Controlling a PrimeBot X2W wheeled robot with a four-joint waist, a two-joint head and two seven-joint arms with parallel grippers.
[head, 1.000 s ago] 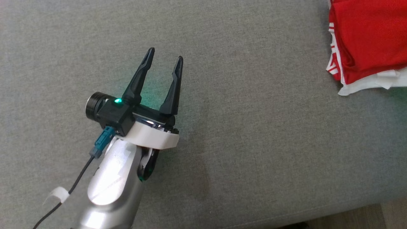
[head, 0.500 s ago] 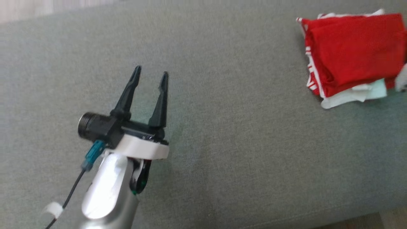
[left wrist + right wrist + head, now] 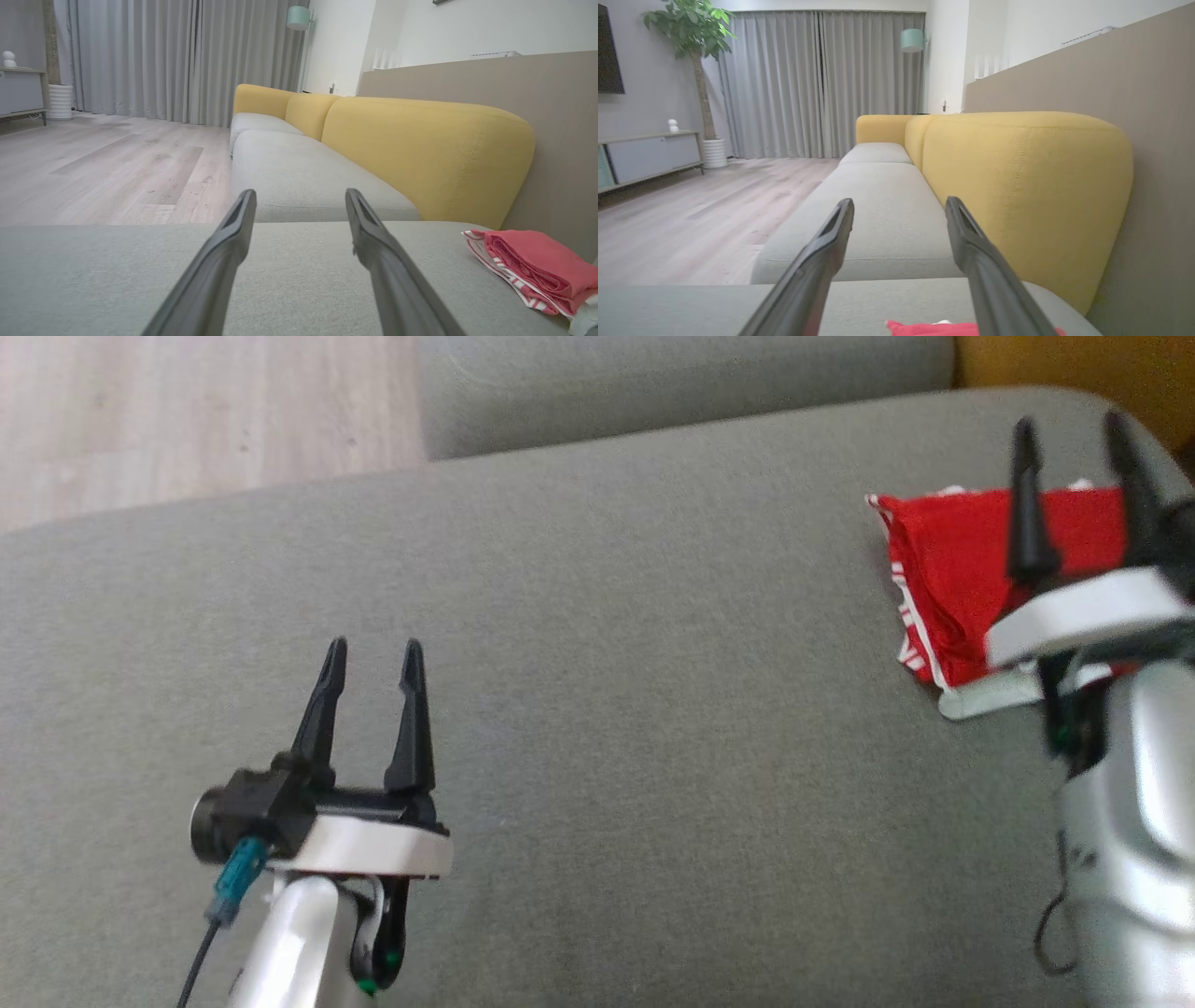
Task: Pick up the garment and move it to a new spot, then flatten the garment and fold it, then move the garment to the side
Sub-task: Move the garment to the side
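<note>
Head view is showing the grey sofa seat (image 3: pixel 597 616) stretching across nearly the whole picture, with pale wooden floor (image 3: pixel 187 411) lying beyond its far edge at the upper left. Left wrist view is taking in the yellow backrest (image 3: pixel 420 149) running along the seat's right side and grey curtains (image 3: pixel 163 56) hanging at the far end of the room.

The garment (image 3: pixel 943 579), a red piece with white trim, is lying folded in a compact stack on the seat's far right, close to the backrest. It is also showing at the lower right of the left wrist view (image 3: pixel 537 261) and as a red sliver at the bottom edge of the right wrist view (image 3: pixel 924 328).

The right gripper (image 3: pixel 1068 425) is hanging over the garment, its fingers spread wide and holding nothing. The left gripper (image 3: pixel 374 646) is hovering over bare cushion at the lower left, well apart from the garment, its jaws likewise standing wide and gripping nothing.
</note>
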